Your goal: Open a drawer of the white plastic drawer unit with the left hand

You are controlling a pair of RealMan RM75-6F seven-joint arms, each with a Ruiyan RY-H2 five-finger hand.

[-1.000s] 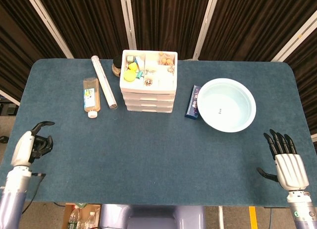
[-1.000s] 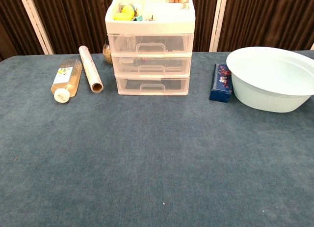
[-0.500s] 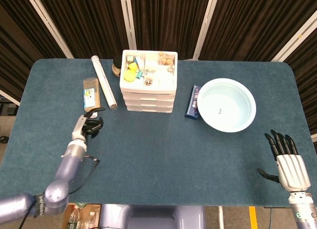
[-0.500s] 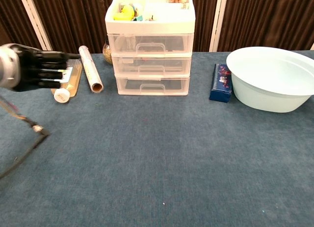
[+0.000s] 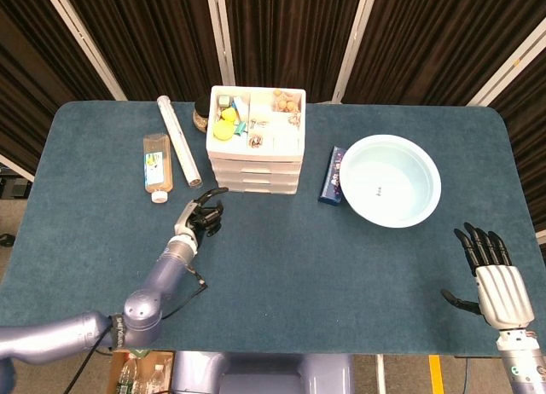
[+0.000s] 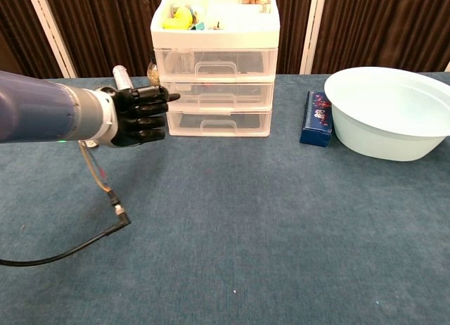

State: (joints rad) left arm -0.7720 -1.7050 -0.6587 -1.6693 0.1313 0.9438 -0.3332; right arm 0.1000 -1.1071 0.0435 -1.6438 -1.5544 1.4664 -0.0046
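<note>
The left hand (image 6: pixel 140 115), fingers curled and empty, has swept across the desk (image 5: pixel 281 266) to the white plastic drawer unit (image 5: pixel 255 147), whose drawers remain closed.

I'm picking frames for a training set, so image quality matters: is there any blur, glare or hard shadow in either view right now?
Head view: evenly lit, sharp; the left hand shows no obvious smear, and the bowl shows no strong glare. Chest view: also soft light, with only faint shadow under the drawer unit; the left hand's dark fingers are hard to separate.
</note>
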